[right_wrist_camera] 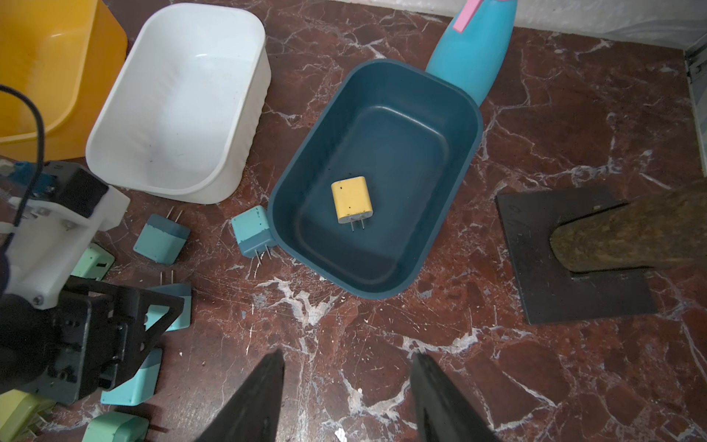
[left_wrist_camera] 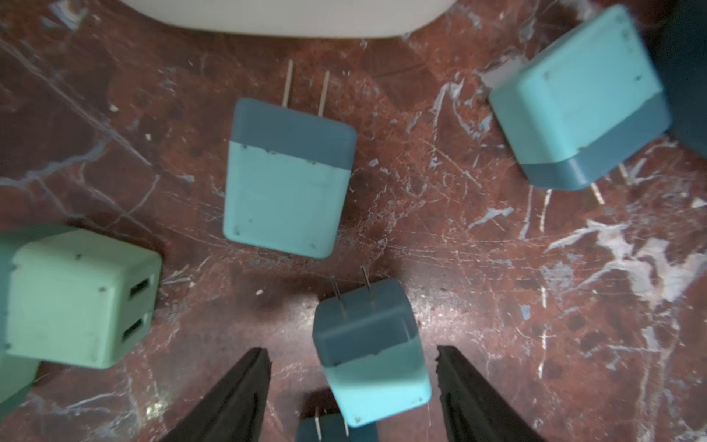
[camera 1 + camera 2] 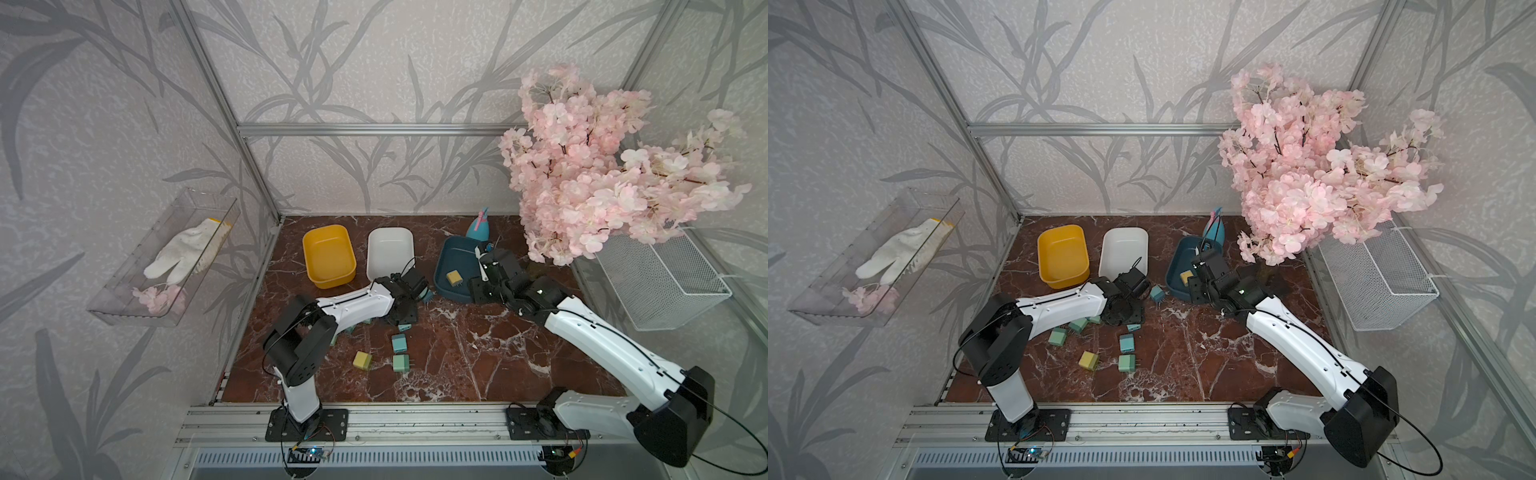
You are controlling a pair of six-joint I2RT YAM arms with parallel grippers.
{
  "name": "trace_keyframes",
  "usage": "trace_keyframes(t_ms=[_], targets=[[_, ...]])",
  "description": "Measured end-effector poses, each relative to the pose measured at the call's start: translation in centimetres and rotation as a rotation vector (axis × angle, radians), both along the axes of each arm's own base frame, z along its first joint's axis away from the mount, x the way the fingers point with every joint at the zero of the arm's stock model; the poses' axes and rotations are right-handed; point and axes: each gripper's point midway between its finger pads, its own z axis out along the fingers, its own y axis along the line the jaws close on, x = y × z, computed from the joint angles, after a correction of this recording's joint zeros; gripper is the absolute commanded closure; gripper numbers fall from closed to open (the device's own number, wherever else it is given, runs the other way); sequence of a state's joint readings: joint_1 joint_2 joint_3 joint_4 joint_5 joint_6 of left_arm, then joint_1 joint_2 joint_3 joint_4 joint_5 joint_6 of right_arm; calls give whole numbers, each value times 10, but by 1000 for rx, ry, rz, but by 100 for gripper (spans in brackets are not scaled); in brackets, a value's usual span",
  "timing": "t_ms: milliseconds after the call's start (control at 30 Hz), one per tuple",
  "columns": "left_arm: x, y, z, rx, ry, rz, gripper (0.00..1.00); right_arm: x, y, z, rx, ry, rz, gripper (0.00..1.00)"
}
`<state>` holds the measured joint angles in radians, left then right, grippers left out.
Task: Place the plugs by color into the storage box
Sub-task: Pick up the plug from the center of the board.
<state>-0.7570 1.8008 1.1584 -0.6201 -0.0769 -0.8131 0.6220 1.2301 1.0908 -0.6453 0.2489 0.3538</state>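
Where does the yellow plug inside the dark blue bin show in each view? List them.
Both top views: yellow plug in the dark blue bin, right of centre.
Left wrist: not in it.
Right wrist: mid-picture, in that bin.
Shared landmark: white bin.

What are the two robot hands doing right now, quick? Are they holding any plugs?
Left gripper: open, with a light blue plug between its jaws, not gripped.
Right gripper: open, holding nothing.

The bench (image 3: pixel 457 353) is dark red marble pattern with white veins. Containers: yellow box (image 3: pixel 328 255), white box (image 3: pixel 390 249), dark blue box (image 1: pixel 401 126). The light blue plug (image 2: pixel 287 191) has a darker blue prong end. Also present: sage green plug (image 2: pixel 76 298), yellow plug (image 1: pixel 351 204). The wall (image 3: pixel 374 62) is grey with a leaf pattern.
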Motion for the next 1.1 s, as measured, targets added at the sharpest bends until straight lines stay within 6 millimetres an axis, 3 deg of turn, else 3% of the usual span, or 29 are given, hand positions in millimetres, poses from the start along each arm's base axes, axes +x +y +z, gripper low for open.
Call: trace_keyframes(t_ms=[167,300,500,700,800,933,1100], targets=[[-2,2,-15,29,25,0,39,-1,1,-6,5,9,6,42],[-1,2,-15,33,21,-2,45,-2,3,-7,12,14,12,42],[0,-1,-14,25,16,-29,71,-2,5,-9,31,19,13,42],[-5,-1,-7,20,30,-76,73,-1,9,-13,36,33,16,42],[-8,2,8,18,19,-100,73,1,10,-15,30,42,15,42],[-5,2,42,11,-28,-141,73,5,12,-10,34,36,14,42],[24,-6,103,8,-148,-197,73,10,17,6,53,9,18,42]])
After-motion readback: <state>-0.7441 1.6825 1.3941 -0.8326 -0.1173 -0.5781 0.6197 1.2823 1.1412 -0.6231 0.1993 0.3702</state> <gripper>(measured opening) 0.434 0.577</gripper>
